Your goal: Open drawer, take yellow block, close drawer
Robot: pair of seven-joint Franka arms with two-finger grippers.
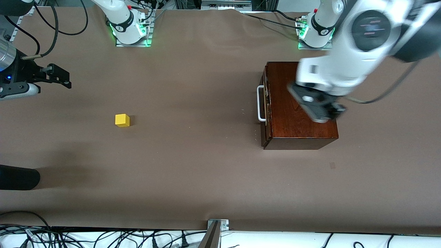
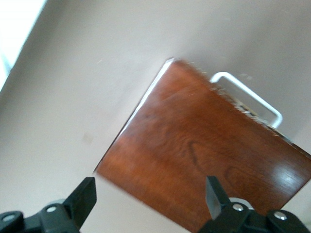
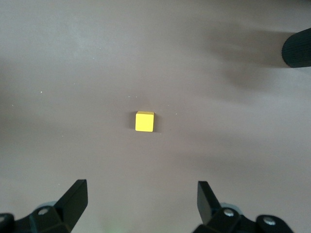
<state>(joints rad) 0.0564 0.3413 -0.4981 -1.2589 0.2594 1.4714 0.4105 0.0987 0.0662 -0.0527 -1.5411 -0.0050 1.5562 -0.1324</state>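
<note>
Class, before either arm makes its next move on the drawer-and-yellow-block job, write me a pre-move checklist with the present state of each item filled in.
1. Yellow block out of the drawer, lying on the bare table toward the right arm's end: ok.
2. Drawer shut, its front flush with the wooden box: ok.
3. White handle free, nothing gripping it: ok.
4. Left gripper jaws open, nothing held, over the box top: ok.
5. Right gripper jaws open, nothing held, over the table with the block in its wrist view: ok.
6. Anything remaining inside the drawer: cannot tell.
</note>
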